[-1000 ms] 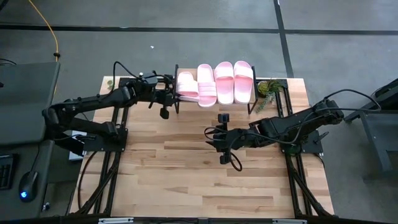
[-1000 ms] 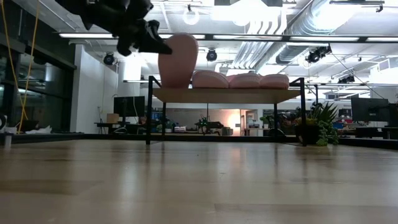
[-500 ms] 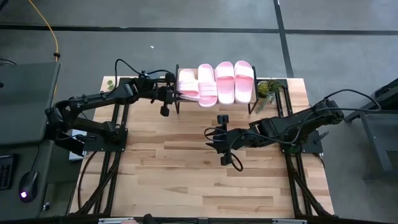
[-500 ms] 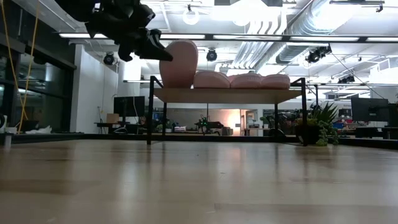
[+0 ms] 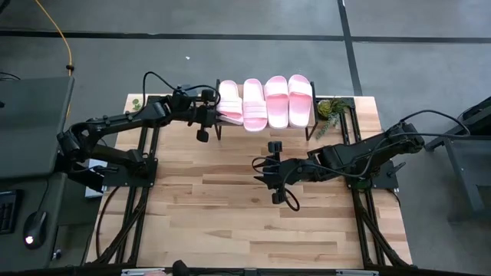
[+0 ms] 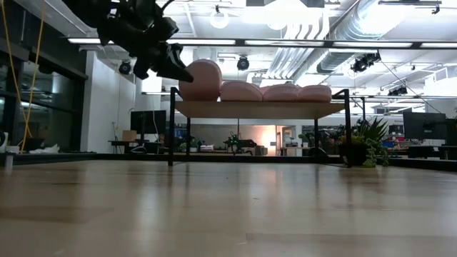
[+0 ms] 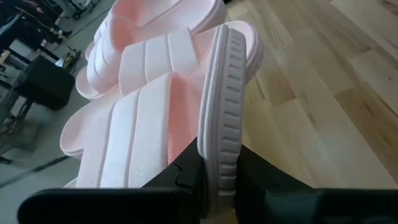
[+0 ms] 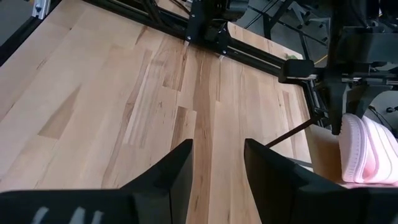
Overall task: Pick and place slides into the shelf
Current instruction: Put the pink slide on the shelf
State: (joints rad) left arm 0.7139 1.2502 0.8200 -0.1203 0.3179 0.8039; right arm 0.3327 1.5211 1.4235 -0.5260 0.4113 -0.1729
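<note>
Wooden tabletop [image 5: 230,215], open-plan workshop beyond.

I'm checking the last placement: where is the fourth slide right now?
In the high view the fourth slide lies at the shelf's left end, beside the other three slides, its edge between the left end effector's fingers.

Leftmost pale pink foam slide sandal [image 5: 229,105] is tipping from upright toward flat on light wooden shelf [image 6: 257,109]; left end effector [image 5: 209,116] is loosening.
</note>
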